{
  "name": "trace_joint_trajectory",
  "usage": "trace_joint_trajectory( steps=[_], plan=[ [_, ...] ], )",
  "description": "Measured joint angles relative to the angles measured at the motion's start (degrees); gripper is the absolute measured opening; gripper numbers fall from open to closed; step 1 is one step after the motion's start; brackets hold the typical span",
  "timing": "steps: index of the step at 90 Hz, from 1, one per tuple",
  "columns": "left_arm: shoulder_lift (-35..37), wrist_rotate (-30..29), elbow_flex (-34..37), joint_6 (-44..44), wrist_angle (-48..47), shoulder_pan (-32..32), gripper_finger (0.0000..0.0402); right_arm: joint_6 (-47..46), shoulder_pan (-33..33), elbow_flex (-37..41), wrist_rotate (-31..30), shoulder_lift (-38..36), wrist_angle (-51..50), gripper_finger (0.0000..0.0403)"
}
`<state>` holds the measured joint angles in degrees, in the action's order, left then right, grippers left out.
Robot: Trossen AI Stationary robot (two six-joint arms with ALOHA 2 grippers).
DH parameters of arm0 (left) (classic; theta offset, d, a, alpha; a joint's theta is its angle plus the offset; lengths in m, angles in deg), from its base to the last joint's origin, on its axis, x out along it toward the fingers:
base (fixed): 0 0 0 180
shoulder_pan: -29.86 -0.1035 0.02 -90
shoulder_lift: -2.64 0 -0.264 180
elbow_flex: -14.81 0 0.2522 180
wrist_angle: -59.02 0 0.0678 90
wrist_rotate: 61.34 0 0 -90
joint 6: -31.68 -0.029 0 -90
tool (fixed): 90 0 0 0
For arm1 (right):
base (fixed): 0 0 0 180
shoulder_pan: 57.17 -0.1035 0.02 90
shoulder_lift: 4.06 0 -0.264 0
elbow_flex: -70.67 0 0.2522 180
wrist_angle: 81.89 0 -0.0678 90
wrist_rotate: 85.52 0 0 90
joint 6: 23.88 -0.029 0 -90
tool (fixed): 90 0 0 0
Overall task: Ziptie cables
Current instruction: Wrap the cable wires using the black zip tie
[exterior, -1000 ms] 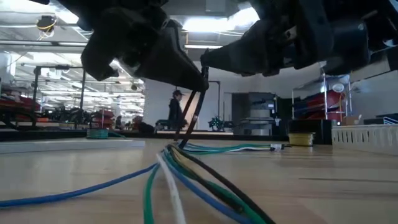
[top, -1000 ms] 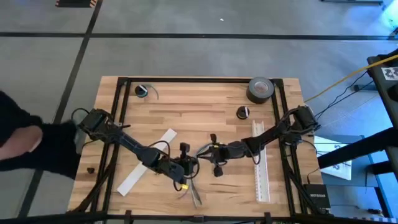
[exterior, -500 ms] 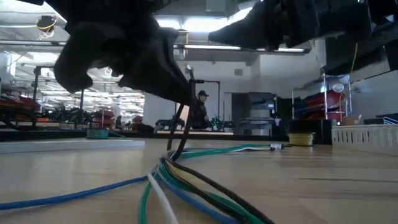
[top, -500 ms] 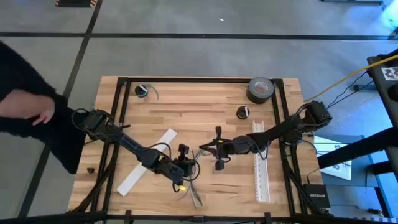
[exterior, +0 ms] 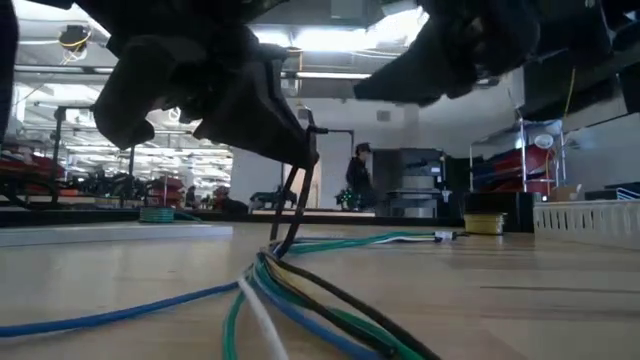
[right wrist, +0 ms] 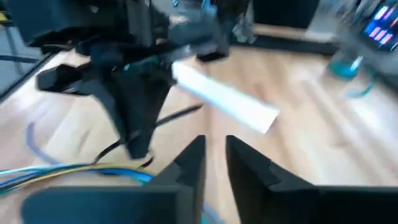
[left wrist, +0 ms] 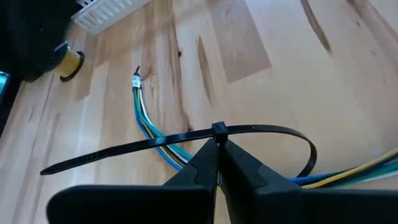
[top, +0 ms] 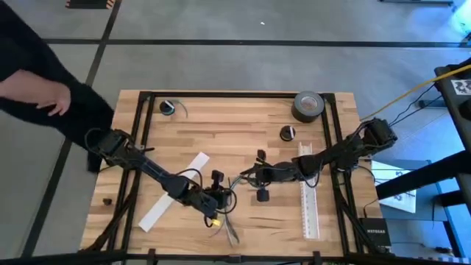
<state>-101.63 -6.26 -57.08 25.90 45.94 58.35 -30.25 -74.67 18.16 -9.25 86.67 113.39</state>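
Black ziptie point(left wrist: 186, 138), looped round the cables point(left wrist: 152, 127), sits pinched in the left gripper point(left wrist: 217, 163); right gripper point(right wrist: 214, 163) slightly parted.

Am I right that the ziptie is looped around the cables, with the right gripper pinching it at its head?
Not quite: the left gripper pinches the ziptie at its head, as the left wrist view shows. The right gripper is open and holds nothing. The ziptie is indeed looped around the cables.
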Motion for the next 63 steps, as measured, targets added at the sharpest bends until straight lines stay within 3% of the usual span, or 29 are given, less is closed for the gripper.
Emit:
trace_joint_trajectory(
  steps=[17,29,63],
  plan=[
    [0.0,0.0,0.0,0.6,0.0,0.0,0.0000,-4.8,2.0,0.0,13.8,1.5,-1.6,0.0177],
    [0.0,0.0,0.0,0.7,0.0,0.0,0.0000,-5.7,2.7,0.0,16.8,4.1,-0.4,0.0219],
    [0.0,0.0,0.0,0.9,0.0,0.0,0.0000,-6.9,3.0,0.0,20.0,10.5,7.3,0.0241]
  ],
)
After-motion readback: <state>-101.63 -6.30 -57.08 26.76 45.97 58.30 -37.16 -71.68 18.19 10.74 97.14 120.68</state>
